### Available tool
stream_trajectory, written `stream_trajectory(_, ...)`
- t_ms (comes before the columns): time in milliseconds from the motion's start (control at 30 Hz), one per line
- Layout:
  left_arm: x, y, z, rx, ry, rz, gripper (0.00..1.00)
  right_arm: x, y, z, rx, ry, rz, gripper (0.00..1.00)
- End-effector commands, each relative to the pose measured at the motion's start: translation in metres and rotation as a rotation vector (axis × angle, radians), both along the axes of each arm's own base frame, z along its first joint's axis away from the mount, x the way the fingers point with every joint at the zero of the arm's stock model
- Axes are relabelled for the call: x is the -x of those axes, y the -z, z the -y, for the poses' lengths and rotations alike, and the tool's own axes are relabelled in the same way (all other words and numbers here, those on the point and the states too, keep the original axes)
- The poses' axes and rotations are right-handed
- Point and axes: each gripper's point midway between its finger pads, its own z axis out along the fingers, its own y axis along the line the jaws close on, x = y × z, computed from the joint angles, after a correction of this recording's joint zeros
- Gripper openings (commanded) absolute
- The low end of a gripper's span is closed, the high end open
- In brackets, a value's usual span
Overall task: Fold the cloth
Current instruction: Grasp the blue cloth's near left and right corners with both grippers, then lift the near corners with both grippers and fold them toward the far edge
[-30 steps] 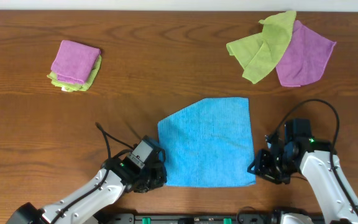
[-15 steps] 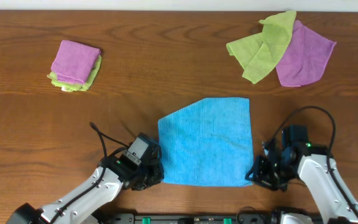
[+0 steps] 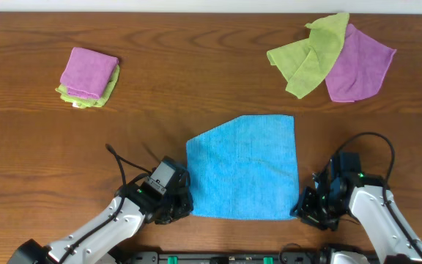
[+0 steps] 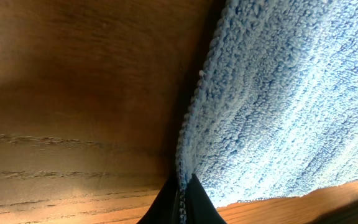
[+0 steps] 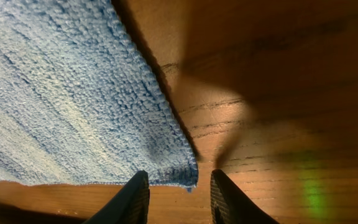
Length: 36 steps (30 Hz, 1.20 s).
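Cloth [image 3: 244, 169]: sky-blue microfibre, looped pile, stitched hem. Lies spread flat on the surface, near centre. Outline roughly square; the far-left corner runs off on a slant.

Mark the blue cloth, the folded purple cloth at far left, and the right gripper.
blue cloth [image 3: 244, 169], overhead view, middle of its flat top face.
folded purple cloth [image 3: 88, 71], overhead view, centre of its top layer.
right gripper [image 5: 179, 176], right wrist view, gap midway between its fingertips.
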Motion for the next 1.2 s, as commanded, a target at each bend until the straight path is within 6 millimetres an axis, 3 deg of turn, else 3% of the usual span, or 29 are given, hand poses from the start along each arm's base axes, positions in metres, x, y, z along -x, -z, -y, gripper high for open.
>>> stream_trajectory(0, 0.001, 0.012, -0.014, -0.071, -0.010, -0.001, 0.06, 0.000, 0.002, 0.003, 0.017, 0.034, -0.005, 0.34)
stream_trajectory(800, -0.001, 0.010, -0.010, -0.053, -0.008, 0.006, 0.06, 0.003, 0.013, -0.005, -0.032, 0.088, -0.065, 0.23)
stream_trajectory(967, -0.001, 0.010, -0.010, -0.053, -0.007, 0.006, 0.06, 0.003, 0.014, -0.006, -0.034, 0.088, -0.066, 0.02)
stream_trajectory(1167, -0.002, 0.010, -0.010, -0.051, -0.008, 0.008, 0.06, 0.001, 0.013, -0.006, -0.038, 0.085, -0.060, 0.01)
